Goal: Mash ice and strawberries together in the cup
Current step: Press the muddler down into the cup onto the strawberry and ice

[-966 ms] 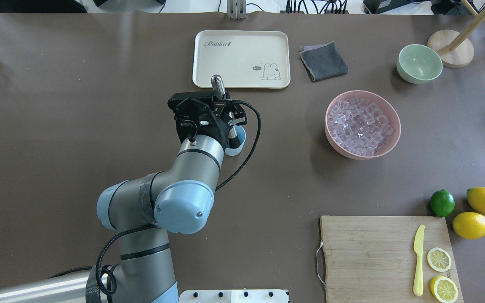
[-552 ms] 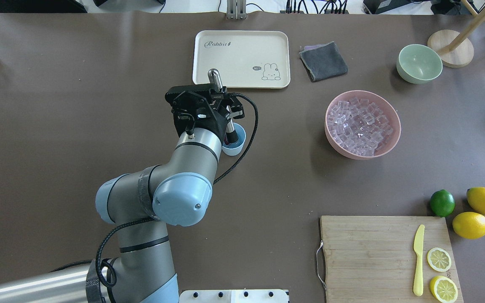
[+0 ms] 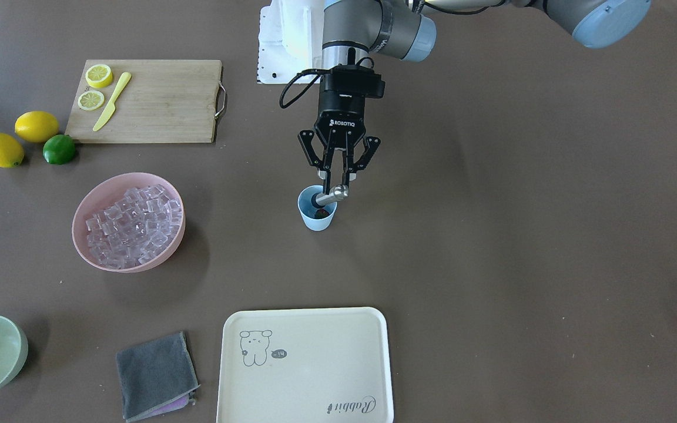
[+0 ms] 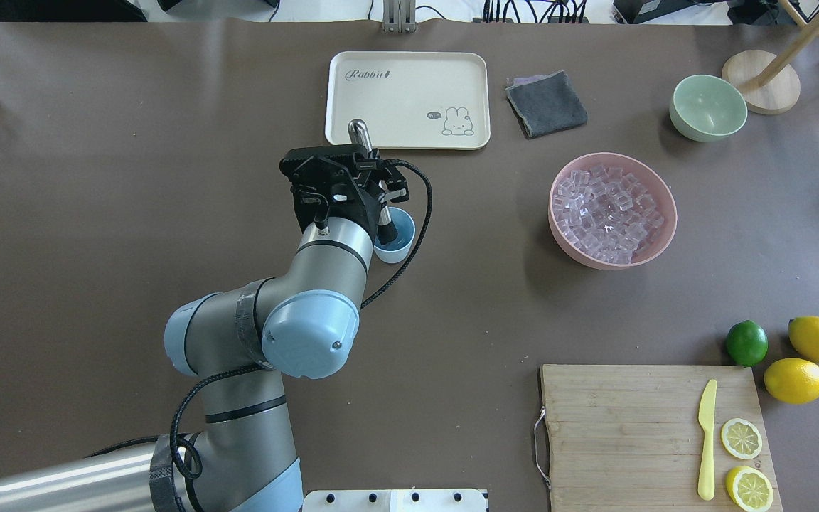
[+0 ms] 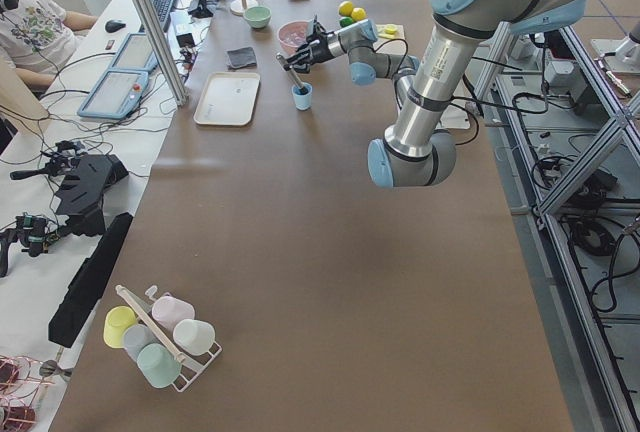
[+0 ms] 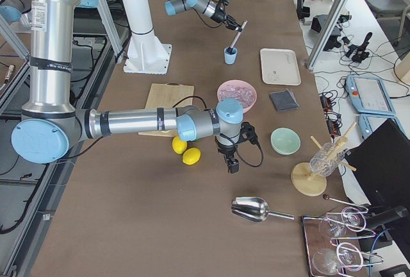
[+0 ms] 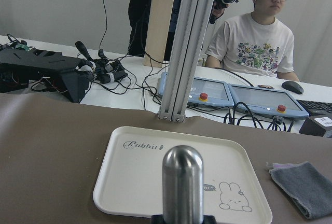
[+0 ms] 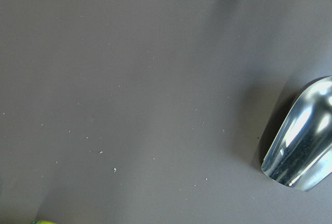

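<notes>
1 steel muddler point(image 3: 331, 195) sits clamped in my left tool point(image 3: 335, 176), which is narrowed onto the shaft just above the light-blue cup point(image 3: 317, 220). In the overhead view the muddler leans with its rounded top toward 11 o'clock and its dark head down inside the cup. A dark red speck beside the head looks like the strawberry point(image 3: 320, 212); whether any ice is in the cup I cannot tell. The ice cubes point(image 3: 133, 226) I can see are heaped in the pink bowl point(image 3: 133, 266), well apart at 3 o'clock of the cup in that overhead view. My right tool point(image 6: 231, 163) hangs over the bare surface point(image 3: 491, 235) near a metal scoop point(image 8: 301, 136), and I cannot tell if it is wide or narrow.

To mash well, I judge I should centre the head first, then press straight down with short twists. The cup is light, unheld and narrow-based, so a sideways push from this tilt could tip it or skate it away. Gentle force suits it, with lifts kept below the rim.
</notes>
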